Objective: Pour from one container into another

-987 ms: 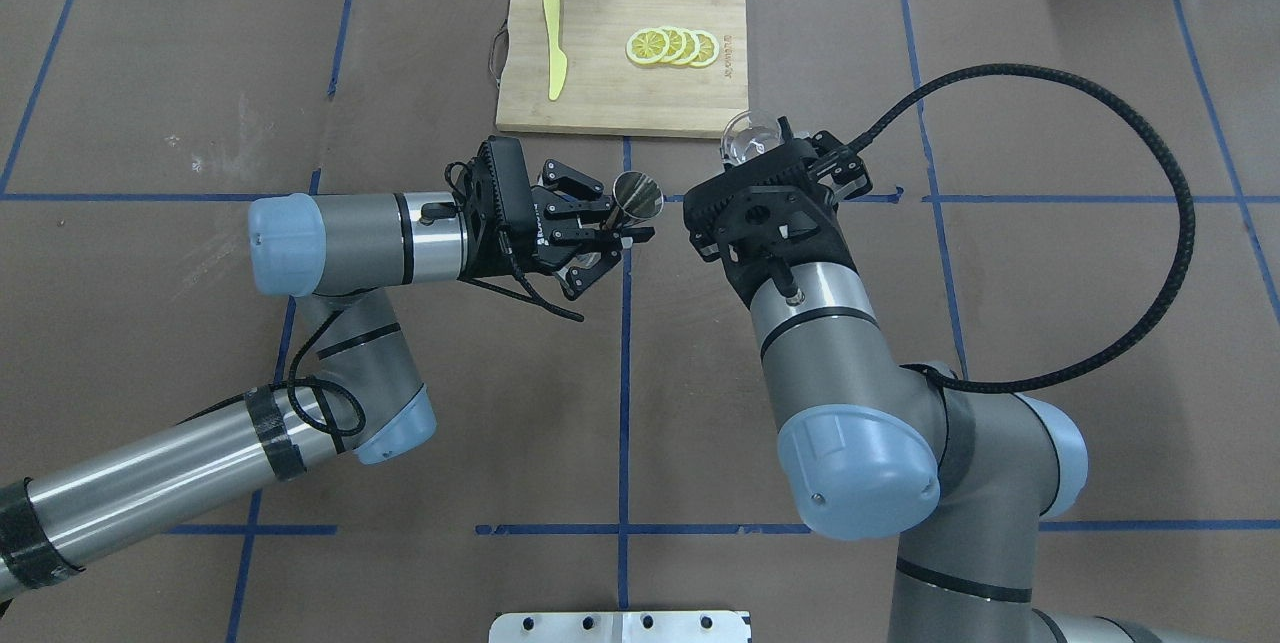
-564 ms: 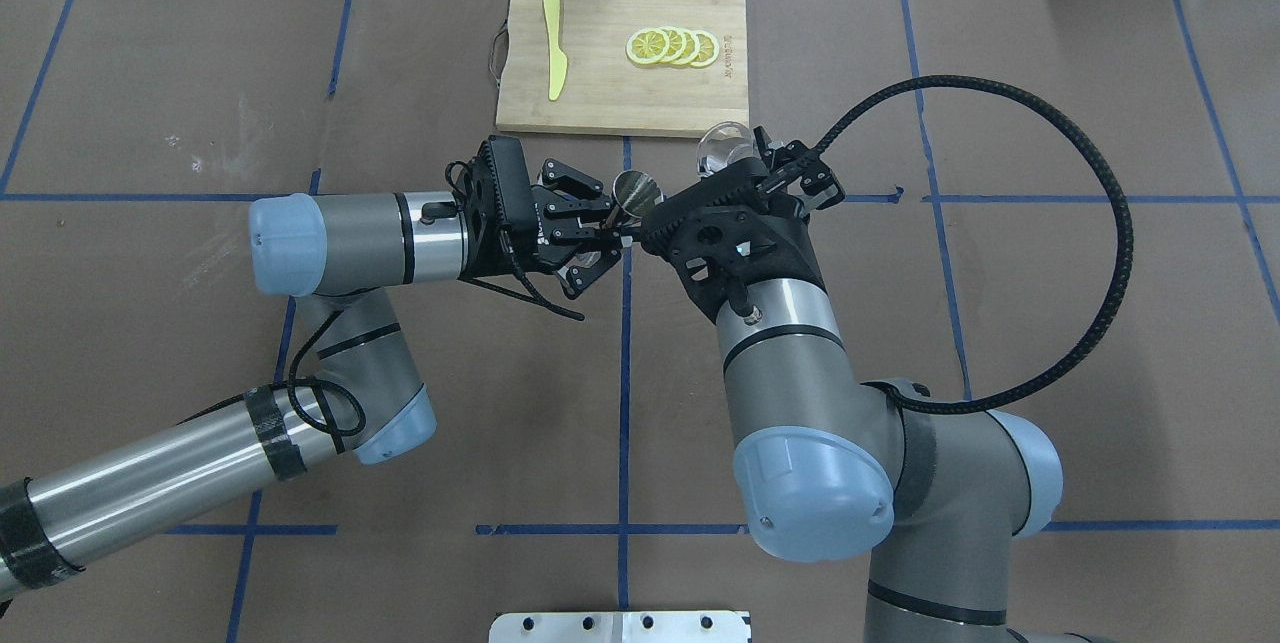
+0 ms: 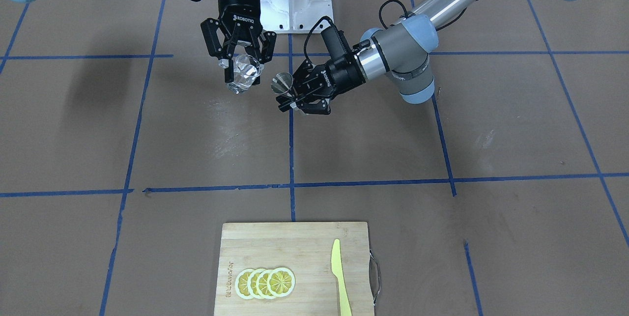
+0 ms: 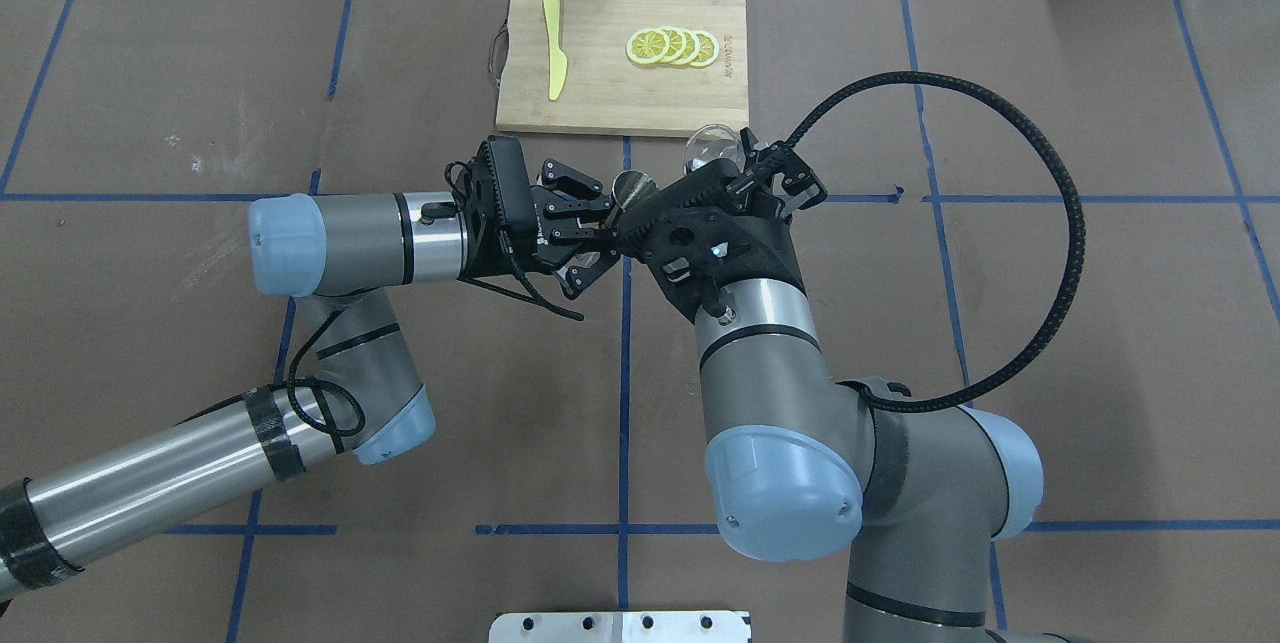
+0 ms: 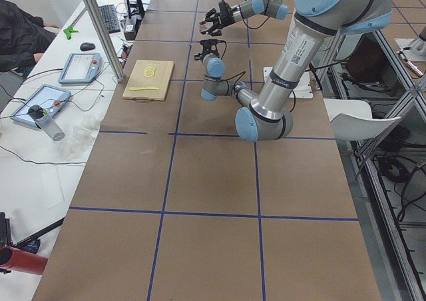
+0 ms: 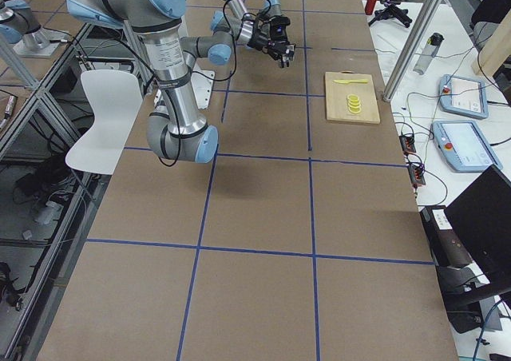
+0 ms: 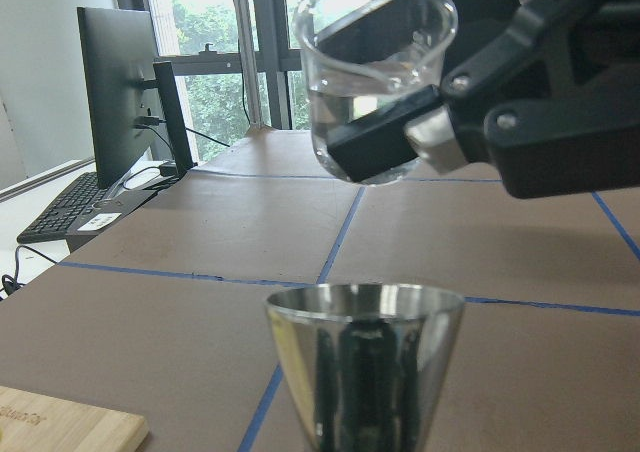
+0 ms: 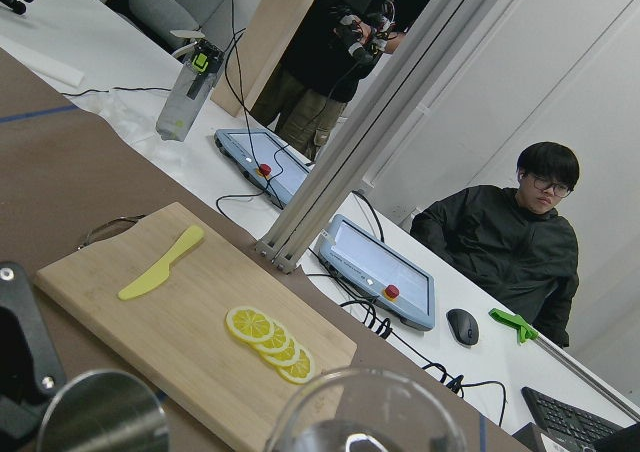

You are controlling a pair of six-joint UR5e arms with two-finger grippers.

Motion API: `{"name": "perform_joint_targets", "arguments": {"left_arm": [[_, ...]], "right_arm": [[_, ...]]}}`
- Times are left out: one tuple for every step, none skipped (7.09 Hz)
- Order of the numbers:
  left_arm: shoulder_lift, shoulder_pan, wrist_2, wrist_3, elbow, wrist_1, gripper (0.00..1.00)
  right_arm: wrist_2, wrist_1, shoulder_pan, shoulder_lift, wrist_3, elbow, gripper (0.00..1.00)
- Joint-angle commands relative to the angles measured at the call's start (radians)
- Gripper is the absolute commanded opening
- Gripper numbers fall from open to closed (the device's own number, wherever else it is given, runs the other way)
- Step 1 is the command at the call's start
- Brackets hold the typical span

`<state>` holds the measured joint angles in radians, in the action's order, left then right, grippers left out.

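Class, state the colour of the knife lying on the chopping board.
The knife is pale yellow, clearest in the overhead view.

1. "ROBOTIQ" in white capitals, right there on the black body of the right claw (image 3: pixel 242 74), clear to read in the front-facing view.
2. Same "ROBOTIQ" again on the left claw (image 3: pixel 294 101), running slantwise along its black body, smaller and only just legible.
3. Over on the cutting board (image 3: pixel 304 257), an engraved brand mark along the short edge beside the lemon slices (image 3: pixel 265 282), too faint to spell out from either the front or the overhead view.
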<state>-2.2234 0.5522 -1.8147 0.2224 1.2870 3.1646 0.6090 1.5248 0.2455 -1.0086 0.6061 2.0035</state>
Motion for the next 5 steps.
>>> {"name": "perform_joint_targets", "arguments": {"left_arm": [[0.001, 0.0, 0.0, 0.0, 0.0, 0.0, 0.0], [0.001, 0.0, 0.0, 0.0, -0.002, 0.0, 0.0], [0.001, -0.002, 0.0, 0.0, 0.0, 0.0, 0.0], [0.001, -0.002, 0.0, 0.0, 0.0, 0.0, 0.0], [0.001, -0.002, 0.0, 0.0, 0.0, 0.0, 0.0]], "right_arm": [[0.0, 0.035, 0.0, 0.03, -0.005, -0.008, 0.0], [0.0, 0.037, 0.0, 0.031, -0.005, -0.014, 0.0], [0.0, 0.037, 0.0, 0.033, -0.005, -0.028, 0.0], [-0.002, 0.037, 0.0, 0.033, -0.005, -0.032, 0.0], [-0.018, 0.057, -0.003, 0.034, -0.006, -0.034, 0.0]]}}
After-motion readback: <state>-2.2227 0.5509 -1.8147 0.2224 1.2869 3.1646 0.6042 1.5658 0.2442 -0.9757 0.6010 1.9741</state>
